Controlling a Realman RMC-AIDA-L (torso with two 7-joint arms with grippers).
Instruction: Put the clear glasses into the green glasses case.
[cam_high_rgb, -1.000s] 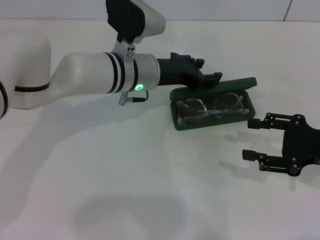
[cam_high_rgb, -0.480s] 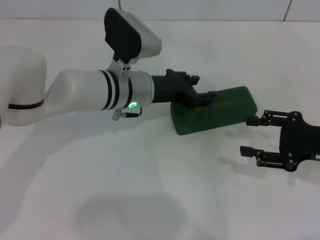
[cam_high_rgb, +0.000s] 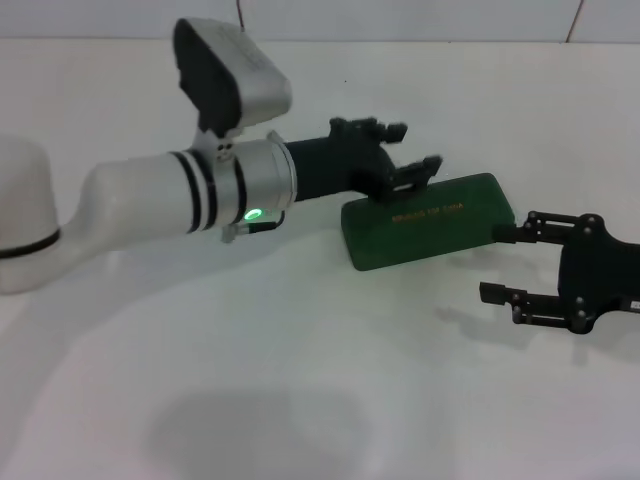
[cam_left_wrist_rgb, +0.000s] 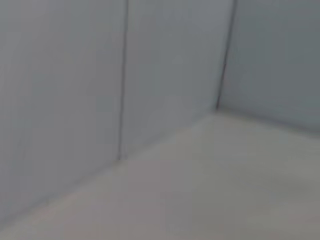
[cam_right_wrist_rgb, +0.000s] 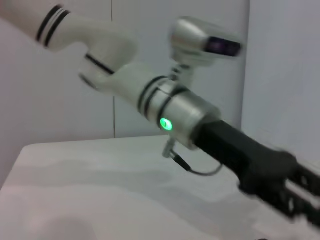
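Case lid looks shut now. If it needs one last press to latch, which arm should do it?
Probably the left. Its pincer, open, sits right at the back edge of the dark green oblong hard case. The right pincer, open, is off the case's end, aimed sideways.

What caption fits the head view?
Left gripper above the closed green glasses case; right gripper open beside it.

Even, bright light overhead; soft shadows fall on the bench (cam_high_rgb: 300, 400). Both wrist views are blurred, the left one heavily.
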